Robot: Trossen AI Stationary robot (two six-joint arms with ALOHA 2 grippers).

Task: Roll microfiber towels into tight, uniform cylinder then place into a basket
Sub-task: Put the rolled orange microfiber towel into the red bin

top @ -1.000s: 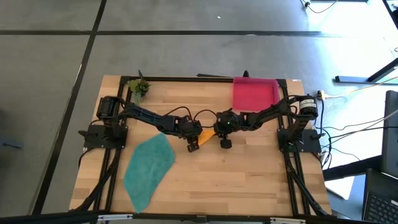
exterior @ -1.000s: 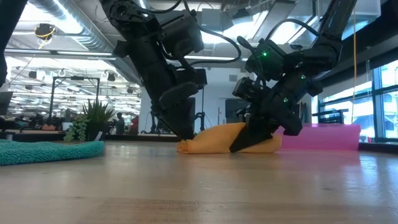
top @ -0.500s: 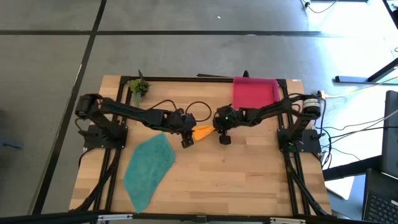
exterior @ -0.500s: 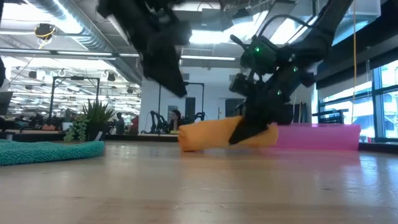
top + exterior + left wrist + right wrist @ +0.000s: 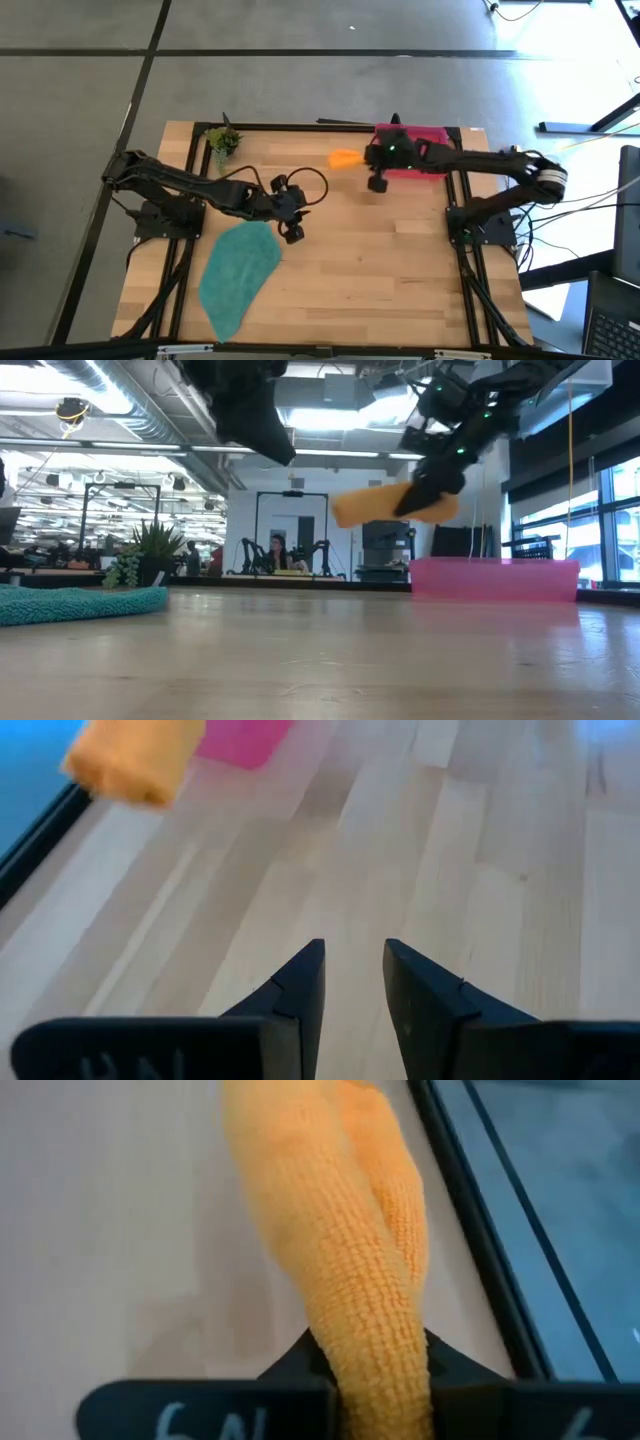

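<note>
The orange towel [image 5: 345,157] is a short roll, up in the air near the table's far edge, just left of the pink-red basket [image 5: 425,140]. My right gripper [image 5: 364,158] is shut on it; the roll also shows in the low view [image 5: 375,506] and the left wrist view [image 5: 135,760]. The teal towel [image 5: 240,268] lies flat on the table at the near left. My left gripper [image 5: 291,228] hovers over the table's middle left, beside the teal towel's far corner, its fingers [image 5: 300,985] a little apart and empty. My right gripper pinches the orange roll near one end [image 5: 375,1350] between its two fingers, which lie across the roll. The fingers slant down from the table's right. The roll sticks out past them toward the table's left [image 5: 350,508], about level and lifted clear of the table.
A small potted plant [image 5: 222,141] stands at the far left corner. The basket's low wall [image 5: 495,578] shows at the low view's right. Bare wood lies between the teal towel and the right arm's base.
My right gripper has lifted the orange roll off the table and carried it up and toward the far edge, close to the basket. My left gripper has come away from the roll, risen, and drawn back a little toward the near left.
</note>
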